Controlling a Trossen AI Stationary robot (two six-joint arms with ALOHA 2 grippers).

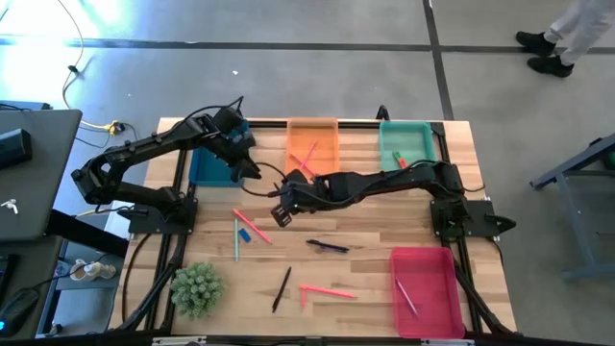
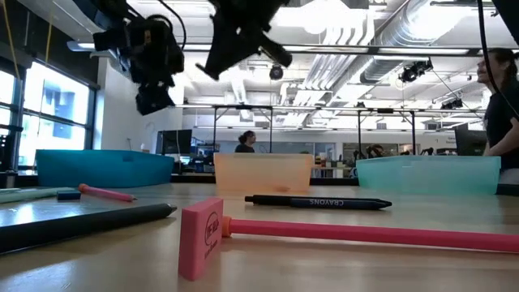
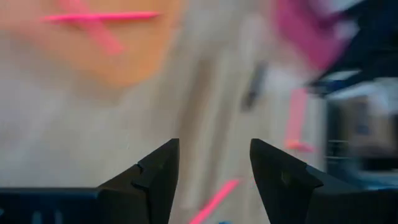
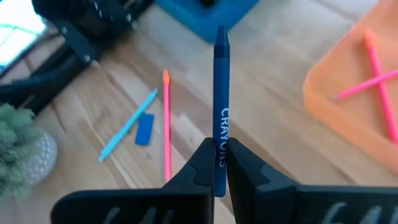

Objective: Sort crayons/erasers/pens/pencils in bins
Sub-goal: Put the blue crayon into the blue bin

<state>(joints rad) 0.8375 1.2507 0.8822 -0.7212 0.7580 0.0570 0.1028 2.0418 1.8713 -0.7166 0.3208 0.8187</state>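
Note:
My right gripper (image 4: pixel 219 163) hangs over the table's middle (image 1: pixel 281 213), shut on a dark blue crayon (image 4: pixel 219 93) with "CRAYONS" printed on it. My left gripper (image 3: pixel 214 168) stands open and empty above the near right corner of the dark blue bin (image 1: pixel 209 165). At the far edge the orange bin (image 1: pixel 312 144) holds pink sticks, beside the teal bin (image 1: pixel 405 144). The red-pink bin (image 1: pixel 426 288) sits near right. Lying flat on the wood are a pink stick (image 4: pixel 166 124), a light blue stick (image 4: pixel 127 124), a blue eraser (image 4: pixel 143 129) and dark pens (image 1: pixel 327 246) (image 1: pixel 281 288). My right gripper pinches the crayon between its two fingers at the printed part of the barrel (image 4: pixel 219 140), toward its blunt end. The fingers slant downward from the table's right side. The crayon runs on forward past the fingertips, its point (image 4: pixel 220 34) leading, lifted clear of the table.
A small green plant (image 1: pixel 197 288) stands at the near left corner. A pink eraser (image 2: pixel 201 237) and a long pink stick (image 2: pixel 365 234) lie near the front edge. Bare wood lies between the loose sticks and the bins. A person stands beyond the table at the right (image 2: pixel 499 105).

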